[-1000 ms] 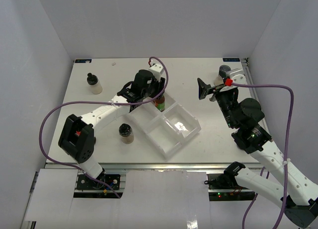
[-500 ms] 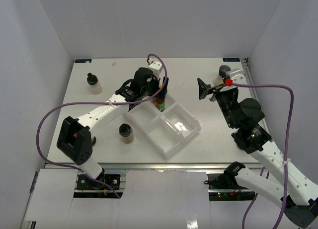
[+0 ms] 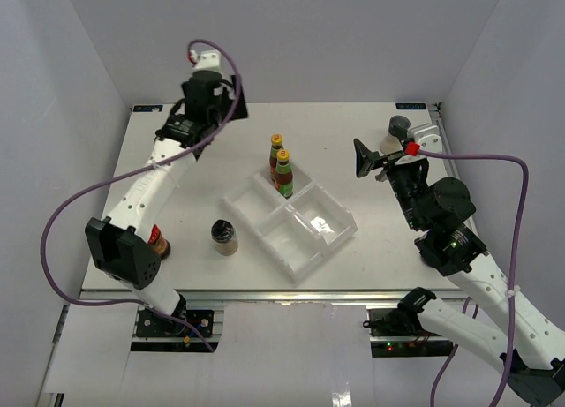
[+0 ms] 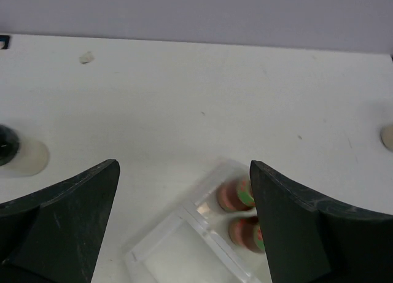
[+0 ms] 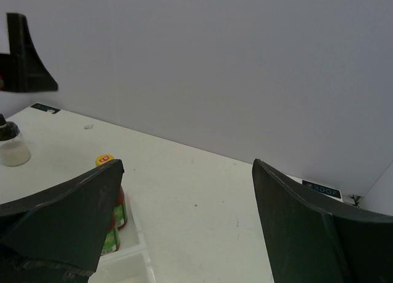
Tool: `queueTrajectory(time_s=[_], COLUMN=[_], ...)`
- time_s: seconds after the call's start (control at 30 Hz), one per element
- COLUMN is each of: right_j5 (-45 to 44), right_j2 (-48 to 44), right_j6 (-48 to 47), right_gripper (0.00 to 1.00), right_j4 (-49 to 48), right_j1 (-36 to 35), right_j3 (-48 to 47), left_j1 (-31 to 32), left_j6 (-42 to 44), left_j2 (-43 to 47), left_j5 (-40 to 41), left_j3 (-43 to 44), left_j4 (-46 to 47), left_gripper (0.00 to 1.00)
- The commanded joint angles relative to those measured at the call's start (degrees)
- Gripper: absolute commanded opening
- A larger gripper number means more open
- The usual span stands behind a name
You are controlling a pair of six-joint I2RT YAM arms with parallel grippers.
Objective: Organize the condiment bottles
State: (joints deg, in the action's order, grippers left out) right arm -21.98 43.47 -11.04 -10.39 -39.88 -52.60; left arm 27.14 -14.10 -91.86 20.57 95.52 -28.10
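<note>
Two slim dark sauce bottles with yellow caps stand together in the far compartment of the clear tray. In the left wrist view the pair shows from above. My left gripper hangs open and empty, high above the table's back left. My right gripper is open too, hovering right of the tray with nothing in it. A pale black-capped bottle stands at the far left. A brown dark-lidded shaker stands left of the tray.
A red-lidded brown jar peeks from behind the left arm's base. A grey-lidded pale bottle sits behind the right gripper at the back right. The tray's other three compartments hold nothing.
My left gripper opened, let go of the second sauce bottle in the tray, and rose away to the back left. The right arm stayed almost still.
</note>
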Motion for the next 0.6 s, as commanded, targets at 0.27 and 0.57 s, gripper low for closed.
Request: queueTrajectory(time_s=[0.27,0.57], right_j5=[0.8,0.82], right_j2=[-1.19,-1.19], right_j6=[0.49,-0.41], right_gripper=[0.92,0.92], right_j4=[-2.19,-3.74], right_j1=[0.06,0.03], right_j3=[-0.56,0.58], left_j1=[-28.3,-33.37], left_j6=[-7.43,-6.78], left_j2=[-9.11,-18.3], left_j5=[-4.04,-7.33], left_j3=[4.6,6.88], left_j4=[-4.16,-5.48], left_gripper=[0.96,0.98])
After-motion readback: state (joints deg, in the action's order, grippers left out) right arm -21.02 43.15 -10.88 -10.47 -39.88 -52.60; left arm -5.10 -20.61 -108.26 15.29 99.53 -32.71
